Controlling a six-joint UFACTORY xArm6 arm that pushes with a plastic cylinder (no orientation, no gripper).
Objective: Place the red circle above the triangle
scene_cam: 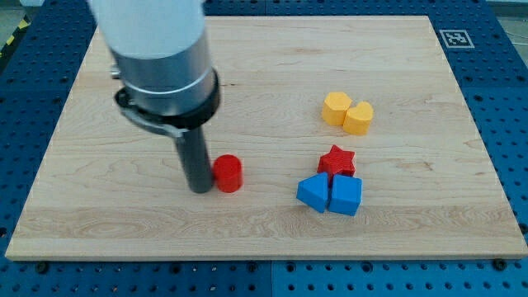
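1. A wooden board [272, 74] is lying under everything and is filling most of my view.
2. Two yellow blocks [336, 108] [359, 118] are sitting on the board's right half, toward the view's top, and are touching each other; I am not making out their shape surely.
3. A red star [337, 162] is resting below the yellow pair, apart from it.
4. A blue perforated table [503, 99] is showing around the board.
5. A black-and-white marker [454, 38] is sitting at the board's top right corner.
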